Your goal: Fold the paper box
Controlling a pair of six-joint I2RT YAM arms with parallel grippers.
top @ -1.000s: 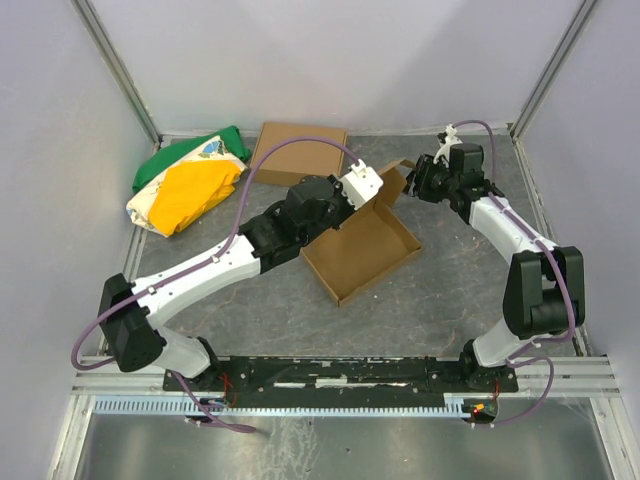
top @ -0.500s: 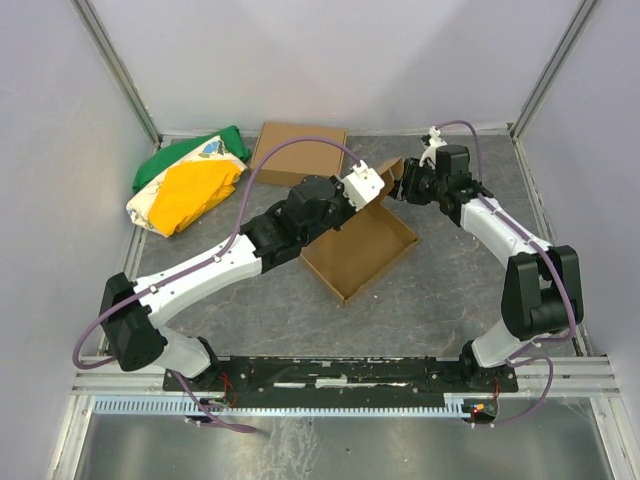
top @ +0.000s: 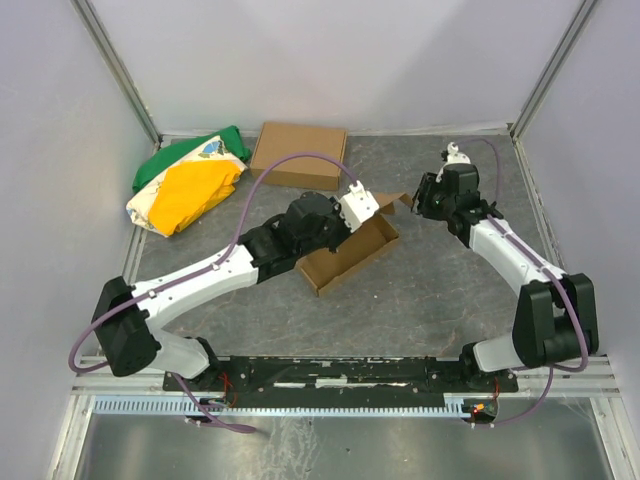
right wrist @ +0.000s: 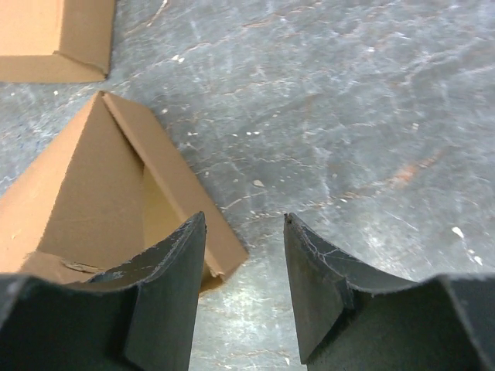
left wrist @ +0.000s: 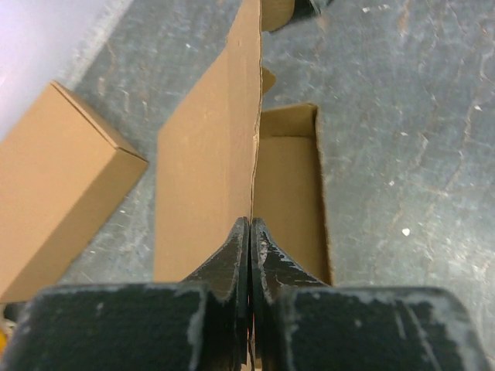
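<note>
The paper box [top: 345, 255] lies mid-table as a shallow brown tray with its lid panel raised. My left gripper [top: 372, 213] is shut on the top edge of that raised panel. In the left wrist view the panel [left wrist: 209, 154] stands edge-on between the closed fingertips of the left gripper [left wrist: 250, 226], with the tray [left wrist: 290, 185] to its right. My right gripper [top: 419, 196] is open and empty just right of the box's far corner flap [top: 401, 202]. In the right wrist view the right gripper [right wrist: 244, 224] hovers over bare table, with the box's folded corner [right wrist: 93, 185] by its left finger.
A ready-made brown cardboard box [top: 298, 155] lies at the back, also in the left wrist view [left wrist: 54, 178] and the right wrist view [right wrist: 46, 31]. A green, yellow and white bag [top: 185, 185] lies at back left. Grey walls enclose the table.
My left gripper has swung the lid panel down and toward the near side, so the box looks narrower. My right gripper has drawn back to the right, off the corner flap.
</note>
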